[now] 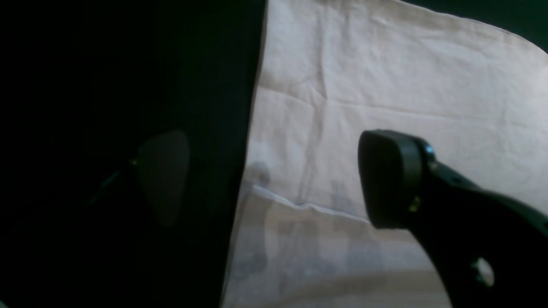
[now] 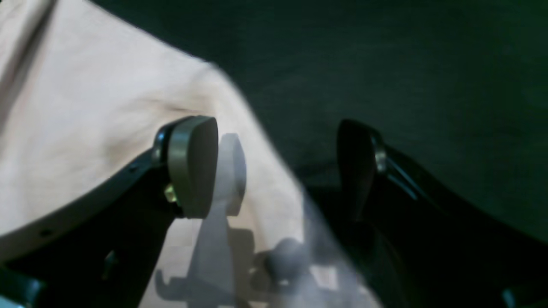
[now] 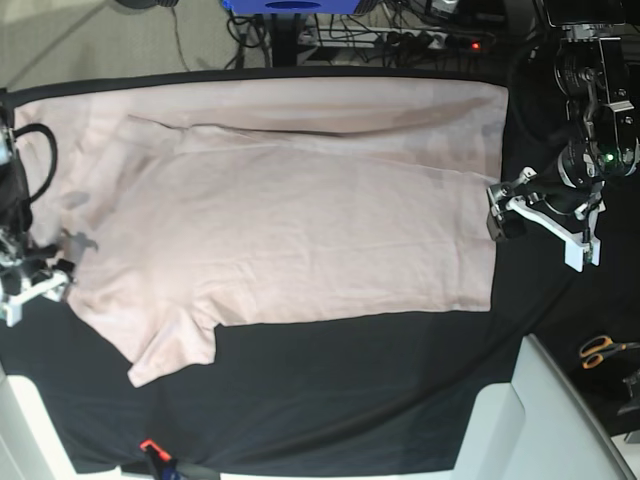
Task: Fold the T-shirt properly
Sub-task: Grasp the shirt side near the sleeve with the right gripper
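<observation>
Base view: our T-shirt [image 3: 300,210] runs 9-to-3, left gripper [image 3: 497,213] wide at its 3 o'clock hem, right gripper [image 3: 62,262] wide at 9, both empty.

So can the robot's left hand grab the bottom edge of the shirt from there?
Probably yes: the left hand is open right at the shirt's edge, with nothing in between.

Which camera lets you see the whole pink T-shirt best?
The base view. It shows most of the T-shirt spread on the black table cover, with folds along its far side. The left wrist view shows only one wrinkled piece by an edge, and the right wrist view shows only one blurry corner.
</observation>
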